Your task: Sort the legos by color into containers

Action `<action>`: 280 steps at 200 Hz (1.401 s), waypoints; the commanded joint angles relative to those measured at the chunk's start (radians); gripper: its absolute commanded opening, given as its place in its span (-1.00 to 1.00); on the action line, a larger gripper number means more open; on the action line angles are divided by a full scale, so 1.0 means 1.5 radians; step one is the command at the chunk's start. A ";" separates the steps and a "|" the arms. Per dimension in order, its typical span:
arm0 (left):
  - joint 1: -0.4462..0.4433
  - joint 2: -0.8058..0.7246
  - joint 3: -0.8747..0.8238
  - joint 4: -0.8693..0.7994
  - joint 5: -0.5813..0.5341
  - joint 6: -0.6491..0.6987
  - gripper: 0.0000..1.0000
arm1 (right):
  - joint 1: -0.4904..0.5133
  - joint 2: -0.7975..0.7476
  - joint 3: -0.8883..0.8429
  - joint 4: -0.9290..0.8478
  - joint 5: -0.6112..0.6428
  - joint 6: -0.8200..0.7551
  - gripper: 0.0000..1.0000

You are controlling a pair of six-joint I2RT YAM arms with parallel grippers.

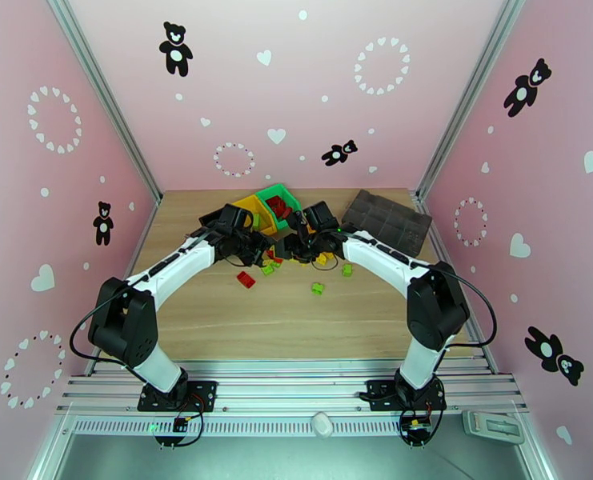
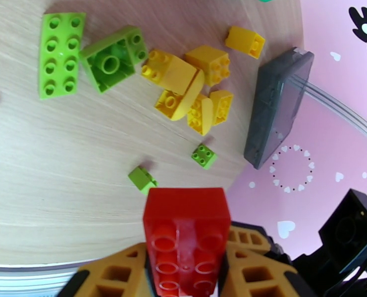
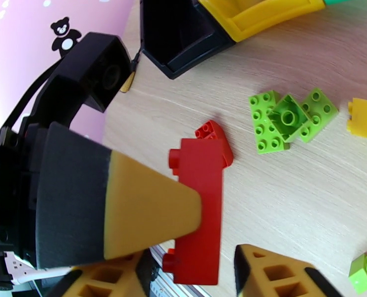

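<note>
Left hand point(image 2: 187, 266) is clamped on a red brick point(image 2: 185, 228), held off the desk point(image 2: 59, 194). The right hand point(image 3: 190, 273) has its pads either side of what looks like that same brick, with slim gaps showing, so I cannot tell whether it grips. Sorting seems under half done: some reds point(image 1: 278, 206) lie in the green bin point(image 1: 278, 188), and what the yellow bin point(image 3: 262, 13) and black bin point(image 3: 183, 45) hold is unclear. A heap of yellow bricks point(image 2: 190, 87), several green bricks point(image 2: 62, 53) and a loose red point(image 1: 246, 279) wait on the desk. The bricks are glossy hard plastic, boxy with round studs and hollow undersides; one yellow piece is curved. Bins are smooth and thin-walled, and the desk is pale, matte wood grain.
</note>
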 commanded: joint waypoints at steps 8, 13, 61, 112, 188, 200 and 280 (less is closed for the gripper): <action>0.000 -0.002 -0.001 0.033 0.028 -0.026 -0.26 | 0.002 0.014 0.023 0.023 -0.014 0.014 -0.31; 0.000 -0.001 0.000 0.035 0.028 -0.028 -0.26 | 0.002 0.015 0.024 0.023 -0.015 0.015 -0.35; 0.019 -0.006 0.021 0.008 0.008 -0.022 0.64 | -0.025 0.029 0.042 0.012 -0.007 0.019 -0.50; 0.063 0.009 0.158 -0.237 -0.120 0.171 0.70 | -0.084 0.092 0.126 -0.011 0.004 0.016 -0.50; 0.061 0.008 0.123 -0.358 -0.303 0.349 0.71 | -0.134 0.333 0.470 -0.058 0.007 0.070 -0.41; 0.060 0.002 0.097 -0.345 -0.307 0.348 0.70 | -0.137 0.385 0.546 -0.067 0.002 0.088 -0.37; 0.056 0.018 0.057 -0.330 -0.325 0.358 0.69 | -0.147 0.579 0.816 -0.073 -0.022 0.163 0.33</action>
